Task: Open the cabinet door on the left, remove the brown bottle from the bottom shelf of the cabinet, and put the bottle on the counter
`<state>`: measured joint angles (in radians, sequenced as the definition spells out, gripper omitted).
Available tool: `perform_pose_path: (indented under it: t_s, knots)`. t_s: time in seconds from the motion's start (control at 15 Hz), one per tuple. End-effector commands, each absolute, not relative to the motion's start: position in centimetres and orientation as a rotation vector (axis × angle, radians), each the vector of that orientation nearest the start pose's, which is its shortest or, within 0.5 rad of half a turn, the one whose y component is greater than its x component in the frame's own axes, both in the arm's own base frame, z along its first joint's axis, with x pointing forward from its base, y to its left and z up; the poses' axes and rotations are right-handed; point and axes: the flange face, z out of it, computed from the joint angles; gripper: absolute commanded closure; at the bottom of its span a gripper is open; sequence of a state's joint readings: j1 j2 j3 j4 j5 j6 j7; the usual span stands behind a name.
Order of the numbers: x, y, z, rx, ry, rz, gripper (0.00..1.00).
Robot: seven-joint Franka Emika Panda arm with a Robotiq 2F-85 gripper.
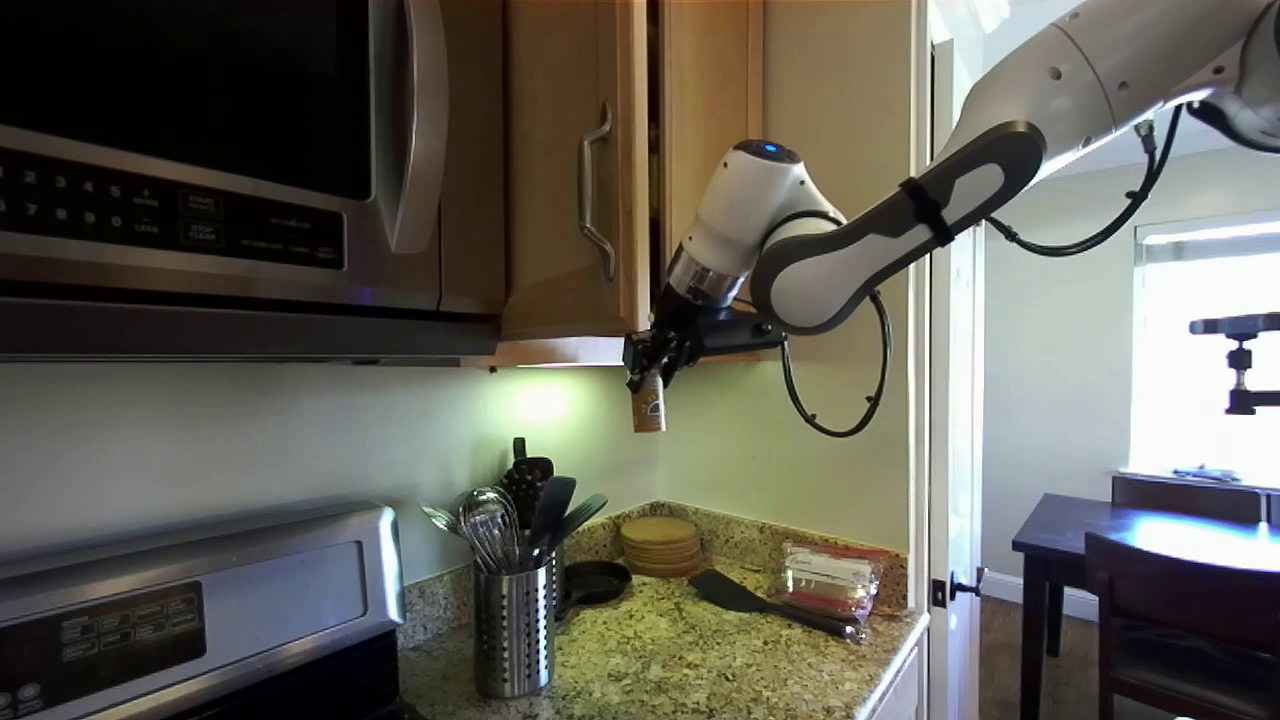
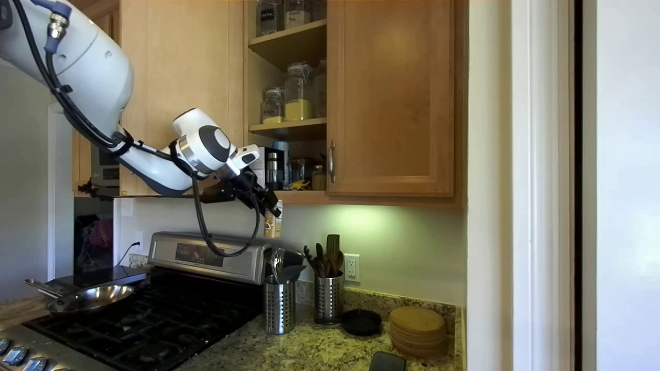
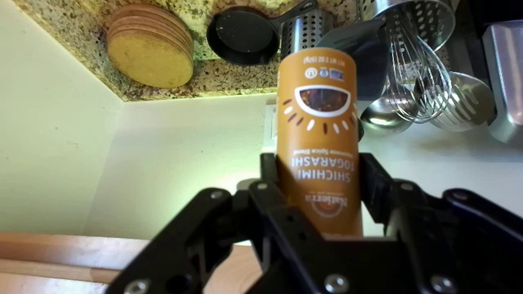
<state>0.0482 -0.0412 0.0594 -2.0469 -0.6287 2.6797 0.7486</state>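
While the gripper (image 3: pixel 318 175) clamps the brown bottle (image 1: pixel 648 408) between its fingers (image 3: pixel 374 183), the bottle hangs roughly upright, below the level of the bottom edge of the cabinet (image 2: pixel 384 113) and well above the desk (image 1: pixel 660 665). The cabinet door (image 2: pixel 180 51) at left stands open, jars (image 2: pixel 297 95) visible on the shelves (image 2: pixel 294 130). Desk, in an exterior view: steel utensil holder (image 1: pixel 513 640) at near left; black skillet (image 1: pixel 597 582) beyond it; stack of round boards (image 1: pixel 660 548) in the far corner; black spatula (image 1: pixel 733 592) and plastic packet (image 1: pixel 830 582) at right.
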Motion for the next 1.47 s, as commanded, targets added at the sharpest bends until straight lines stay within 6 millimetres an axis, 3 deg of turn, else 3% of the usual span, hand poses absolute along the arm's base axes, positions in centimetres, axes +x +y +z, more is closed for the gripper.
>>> perform_pose_path:
  t_s: [0.0, 0.2, 0.47, 0.93, 1.4]
  knots:
    - [56.7, 8.0, 53.3, -3.018, 0.236, -1.269, 0.74]
    - [55.5, 7.7, 53.0, -3.002, 0.229, -1.298, 0.74]
    - [53.6, 7.7, 51.1, -2.982, 0.207, -1.322, 0.74]
    - [51.6, 8.5, 44.3, -3.01, 0.216, -1.192, 0.74]
    - [51.3, 8.8, 39.8, -3.003, 0.279, -1.208, 0.74]
